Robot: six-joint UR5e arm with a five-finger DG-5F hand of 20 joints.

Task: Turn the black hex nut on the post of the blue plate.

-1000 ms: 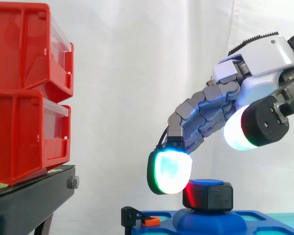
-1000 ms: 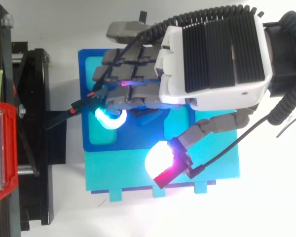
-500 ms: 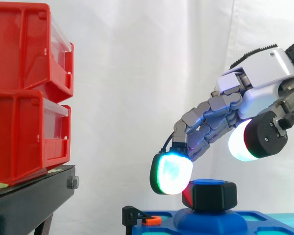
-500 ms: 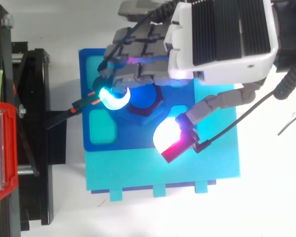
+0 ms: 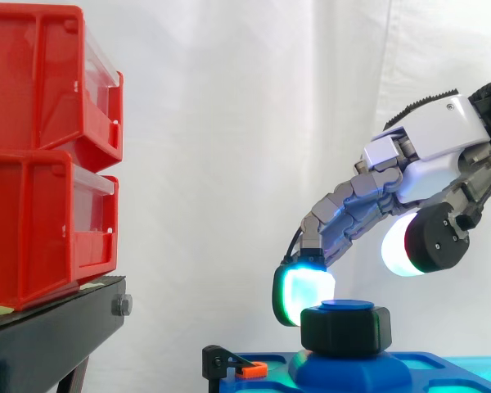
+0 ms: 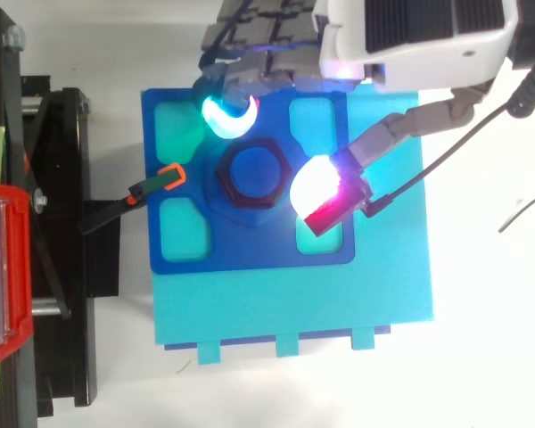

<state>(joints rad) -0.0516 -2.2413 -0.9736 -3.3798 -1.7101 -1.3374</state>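
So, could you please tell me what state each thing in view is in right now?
hand: open, arched over the nut without gripping it.
black hex nut: on the post, ungripped.
blue plate: flat on the teal base.
red bins: stacked two high on the black stand.
black clamp: orange tip at the plate's edge.

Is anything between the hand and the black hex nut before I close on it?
Nothing visible stands between them. In the top view the open hand has its pads flanking the black hex nut, with only bare blue plate in the gaps. The orange-tipped clamp sits on the fingers' side of the nut, outside those gaps.
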